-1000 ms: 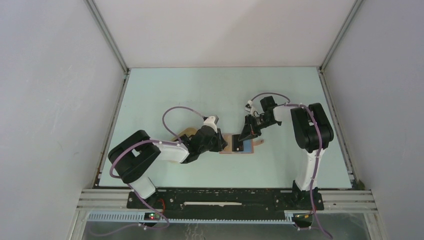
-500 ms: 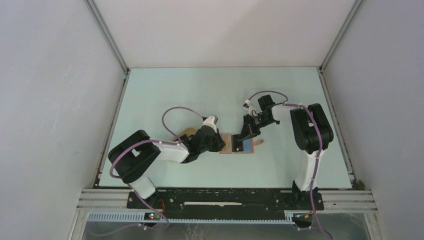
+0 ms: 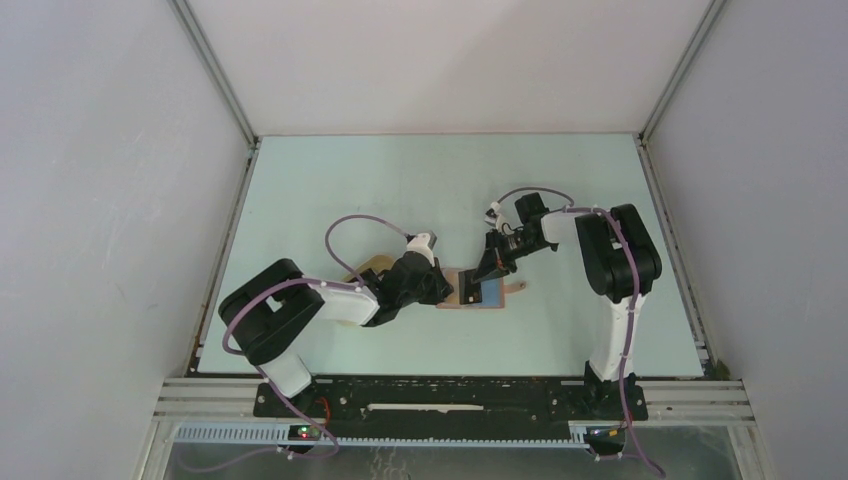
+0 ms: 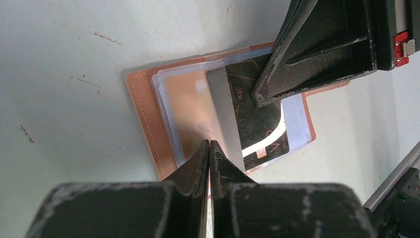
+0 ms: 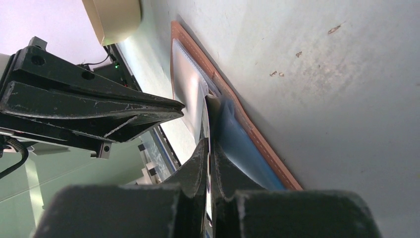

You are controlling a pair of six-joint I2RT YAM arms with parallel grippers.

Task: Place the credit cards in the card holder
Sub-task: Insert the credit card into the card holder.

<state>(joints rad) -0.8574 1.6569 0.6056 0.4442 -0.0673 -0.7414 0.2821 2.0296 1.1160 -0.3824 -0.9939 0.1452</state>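
The card holder (image 3: 478,291) lies open mid-table between the arms. The left gripper (image 4: 209,145), fingers together, appears to press on its left edge. The right gripper (image 5: 207,145) pinches a black credit card (image 4: 257,130), which should go in flat, square to the slot, sliding left.

— What are the two black fingers at the bottom doing?
— That is the right gripper (image 5: 209,144). Its fingers are pinched together on a thin card (image 5: 205,119). We see the card from its edge.
— Where does the card go?
— Its far end reaches the open card holder (image 5: 236,139), which lies flat on the table (image 5: 322,89). The holder is brown at the rim and blue inside.
— And the big black thing on the left?
— The left gripper (image 5: 181,105). Its tips are together, just beside the card.
— And up top?
— A pale tray (image 5: 111,17).
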